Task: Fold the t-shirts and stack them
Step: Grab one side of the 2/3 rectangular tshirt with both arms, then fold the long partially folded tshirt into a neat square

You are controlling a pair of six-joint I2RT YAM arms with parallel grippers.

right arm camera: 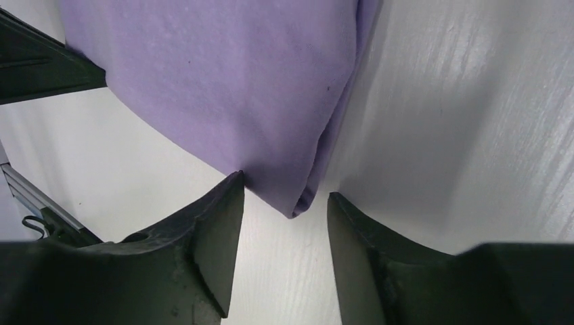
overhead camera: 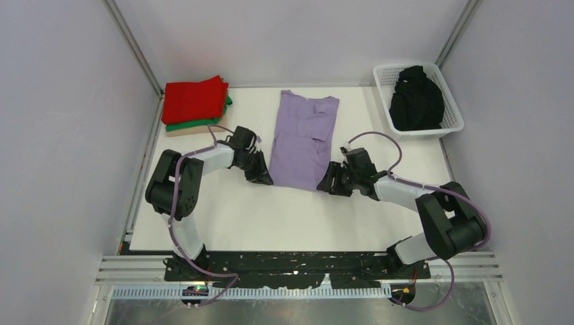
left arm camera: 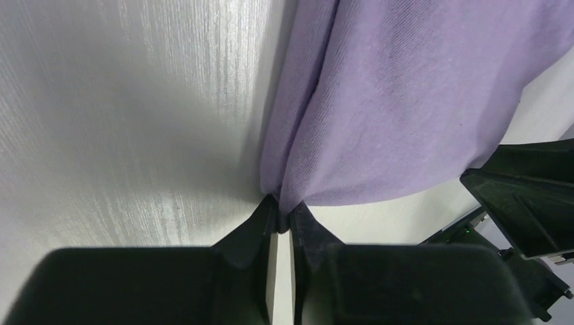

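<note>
The lavender t-shirt (overhead camera: 302, 137) lies folded lengthwise into a long strip on the white table. My left gripper (overhead camera: 262, 177) is at its near left corner, shut on that corner of the cloth (left arm camera: 283, 203). My right gripper (overhead camera: 331, 185) is at the near right corner, open, with the folded corner (right arm camera: 298, 203) lying between its fingertips but not touching them. A red shirt (overhead camera: 195, 99) lies folded on top of a green one (overhead camera: 196, 124) at the back left. A black shirt (overhead camera: 415, 99) lies crumpled in the basket.
The white lattice basket (overhead camera: 452, 126) stands at the back right. The stack of red and green rests on a beige layer (overhead camera: 177, 131). Grey walls close in the table (overhead camera: 271, 217) on three sides. The other gripper's black body (left arm camera: 535, 196) shows in the left wrist view.
</note>
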